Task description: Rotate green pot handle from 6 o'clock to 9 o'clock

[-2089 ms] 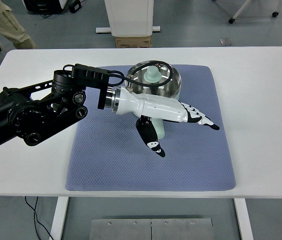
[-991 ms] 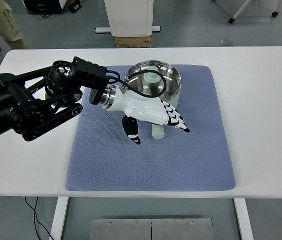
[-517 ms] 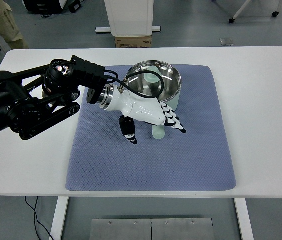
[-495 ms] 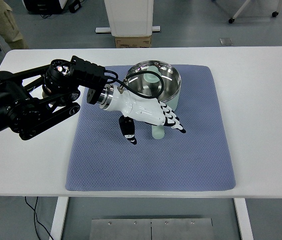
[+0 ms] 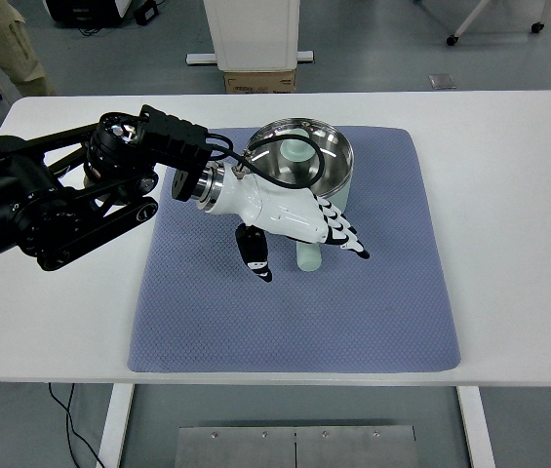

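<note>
The pale green, steel-lined pot [image 5: 301,164] is seen on a blue-grey textured mat [image 5: 295,292], its handle [image 5: 309,256] crossed by the white left hand [image 5: 290,222], fingers [image 5: 343,234] extended, grasping nothing.

We see a table [image 5: 509,195] with a mat [image 5: 353,312] lying flat on its middle. The pot [image 5: 304,161] stands on the far part of the mat, near the far edge. Its handle [image 5: 309,256] extends from the pot toward the near side of the mat. The left arm [image 5: 60,200] enters from the left edge and reaches across the left part of the mat. The left hand [image 5: 290,219] sits over the handle, just in front of the pot, with its fingers [image 5: 343,234] pointing right and its thumb [image 5: 254,255] pointing toward us, left of the handle. Behind the table, a box [image 5: 259,81] rests on the floor. A person [image 5: 7,44] stands at the far left corner.
</note>
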